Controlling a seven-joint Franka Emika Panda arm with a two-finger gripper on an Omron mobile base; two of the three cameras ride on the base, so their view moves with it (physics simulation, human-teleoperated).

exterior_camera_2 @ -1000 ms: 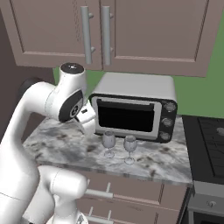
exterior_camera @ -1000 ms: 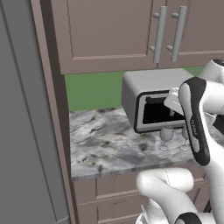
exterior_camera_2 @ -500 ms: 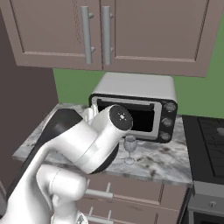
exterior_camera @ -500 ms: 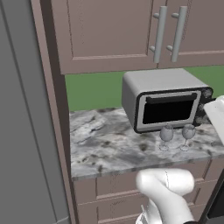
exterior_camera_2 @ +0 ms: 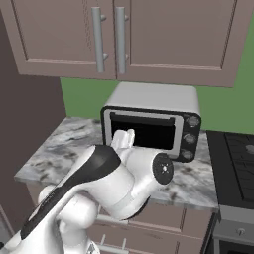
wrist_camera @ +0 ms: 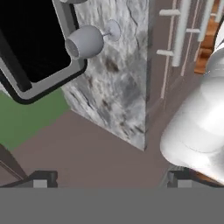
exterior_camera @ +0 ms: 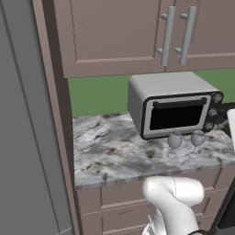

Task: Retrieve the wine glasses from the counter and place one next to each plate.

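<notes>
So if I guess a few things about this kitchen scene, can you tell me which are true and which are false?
1. Two wine glasses stand side by side on the counter. True.
2. The glasses sit in front of the toaster oven. True.
3. The gripper is holding a glass. False: its fingers stand wide apart with nothing between them, and both glasses rest on the counter.
4. One glass has tipped over on the counter. False: in the left base view both stand upright on their feet.
5. The cabinet doors above the oven hang open. False: they are closed.
6. The wall behind the oven is green. True.
</notes>
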